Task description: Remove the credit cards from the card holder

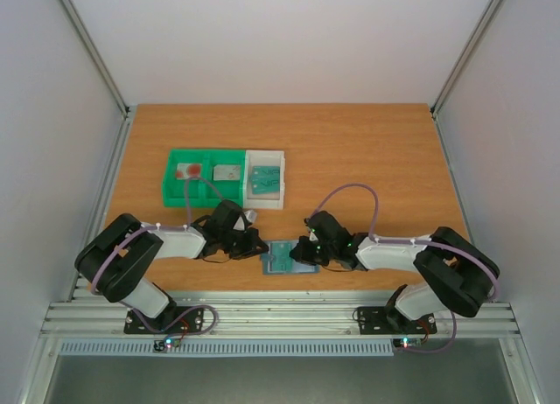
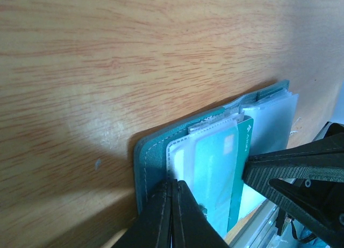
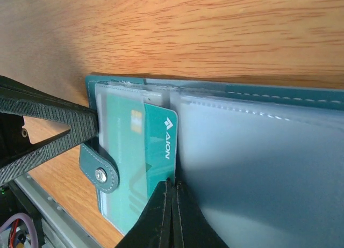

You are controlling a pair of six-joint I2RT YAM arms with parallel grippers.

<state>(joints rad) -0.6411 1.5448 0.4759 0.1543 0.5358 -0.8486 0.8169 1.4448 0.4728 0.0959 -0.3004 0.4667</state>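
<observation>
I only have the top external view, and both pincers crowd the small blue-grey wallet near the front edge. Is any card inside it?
Observer: Yes. The right wrist view shows a teal plastic card marked AION slid partly out of a clear sleeve in the open blue-grey folding card holder.
Operator: Is the right pincer closed on it?
Observer: Yes, the right pincer has its fingers together, at the edge of that card.
Operator: And the left?
Observer: The left pincer is shut too, fingers at the edge of the clear sleeves.
</observation>
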